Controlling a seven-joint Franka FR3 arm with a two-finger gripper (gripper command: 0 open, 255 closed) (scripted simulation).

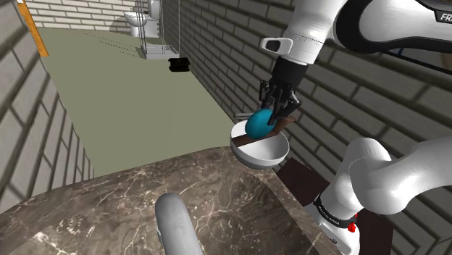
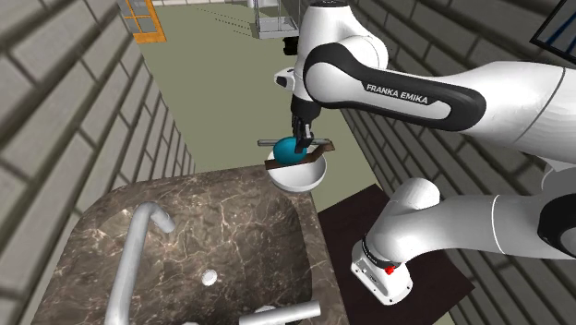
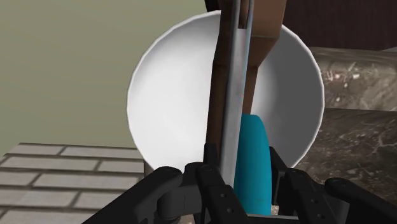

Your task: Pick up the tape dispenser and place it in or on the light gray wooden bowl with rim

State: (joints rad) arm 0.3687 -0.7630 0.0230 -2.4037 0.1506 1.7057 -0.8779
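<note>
The tape dispenser (image 1: 257, 123) has a teal roll, a brown body and a grey metal bar. My gripper (image 1: 279, 109) is shut on it from above. It hangs right over the white rimmed bowl (image 1: 264, 152), which stands at the far corner of the marble counter. In the second exterior view the dispenser (image 2: 288, 148) has its brown base level with the rim of the bowl (image 2: 297, 178), under the gripper (image 2: 300, 138). Whether it touches the rim I cannot tell. In the wrist view the fingers (image 3: 213, 175) clasp the teal roll (image 3: 251, 146) over the bowl's inside (image 3: 172, 95).
A marble counter with a sunken basin (image 2: 222, 240) holds a grey faucet (image 2: 129, 258). Brick walls (image 1: 217, 51) flank a green floor that runs off beyond the bowl. A black object (image 1: 178, 65) and a toilet (image 1: 137, 22) stand far back. The dark stand top (image 2: 388, 231) lies beside the counter.
</note>
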